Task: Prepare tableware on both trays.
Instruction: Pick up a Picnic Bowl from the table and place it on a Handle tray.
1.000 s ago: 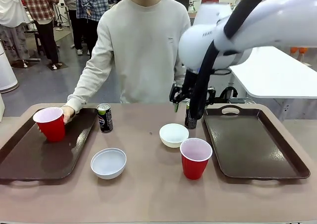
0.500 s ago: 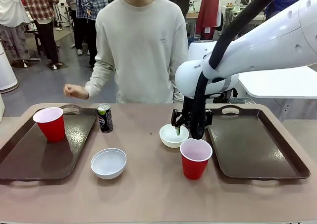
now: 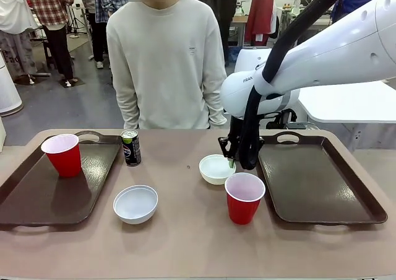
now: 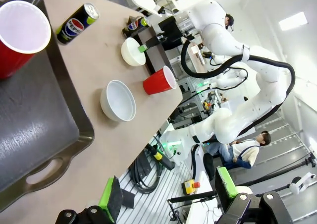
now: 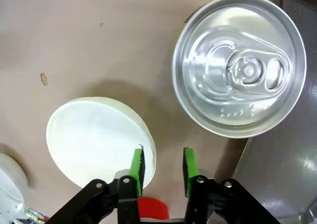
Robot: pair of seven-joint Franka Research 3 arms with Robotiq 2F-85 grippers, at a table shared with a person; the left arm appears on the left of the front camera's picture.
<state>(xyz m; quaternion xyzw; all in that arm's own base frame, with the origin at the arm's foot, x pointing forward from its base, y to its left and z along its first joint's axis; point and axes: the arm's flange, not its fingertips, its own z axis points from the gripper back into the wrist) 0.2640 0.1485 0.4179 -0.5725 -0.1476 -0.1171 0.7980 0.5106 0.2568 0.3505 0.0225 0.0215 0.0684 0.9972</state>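
Observation:
My right gripper point(image 3: 230, 160) is down at the right rim of a white bowl point(image 3: 215, 168) in the middle of the table. Its green pads point(image 5: 137, 165) straddle the rim of the bowl point(image 5: 99, 140), one inside and one outside, with a gap still showing. A dark can point(image 5: 240, 65) stands upright just beyond, beside the bare right tray point(image 3: 315, 181). A red cup point(image 3: 244, 196) stands in front of the bowl. On the left tray point(image 3: 37, 196) stands another red cup point(image 3: 62, 155). My left gripper point(image 4: 167, 189) hangs open off the table's left end.
A second can point(image 3: 130, 147) stands by the left tray's far right corner. Another white bowl point(image 3: 135, 203) sits on the table near the front. A person point(image 3: 164, 63) stands at the far side with both arms down.
The person let go of the red cup on the left tray and pulled the hand back. My right gripper dropped from beside the can to the bowl's rim and its jaws narrowed.

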